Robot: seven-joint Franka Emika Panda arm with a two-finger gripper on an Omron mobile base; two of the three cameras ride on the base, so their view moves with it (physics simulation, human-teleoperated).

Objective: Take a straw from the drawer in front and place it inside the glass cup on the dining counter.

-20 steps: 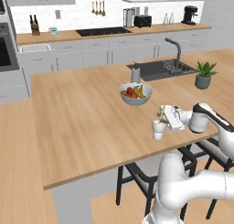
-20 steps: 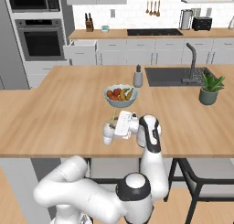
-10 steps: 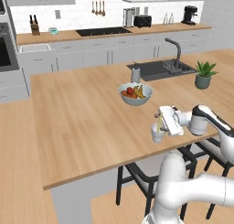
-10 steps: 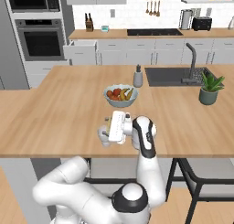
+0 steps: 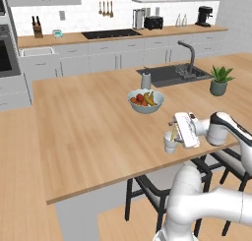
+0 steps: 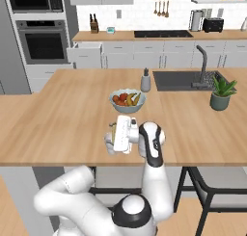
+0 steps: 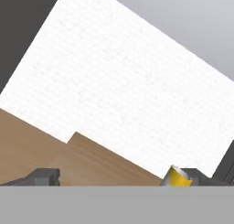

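From your left base cam the gripper [image 5: 172, 132] sits sideways right over the glass cup [image 5: 170, 143] near the dining counter [image 5: 88, 132] edge, straw [image 5: 172, 132] poking up from it. Hand cam adds what that one can't – fingers spread wide, yellow straw end [image 7: 177, 178] by one tip, not pinched

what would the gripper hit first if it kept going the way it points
Little close by, probably. The open gripper points sideways over the dining counter, above the glass cup, toward a far white tiled wall; depth is unclear.

Yellow straw [image 5: 172, 132] stands tilted in the glass cup [image 5: 170, 144] — on the dining counter [image 5: 93, 132].
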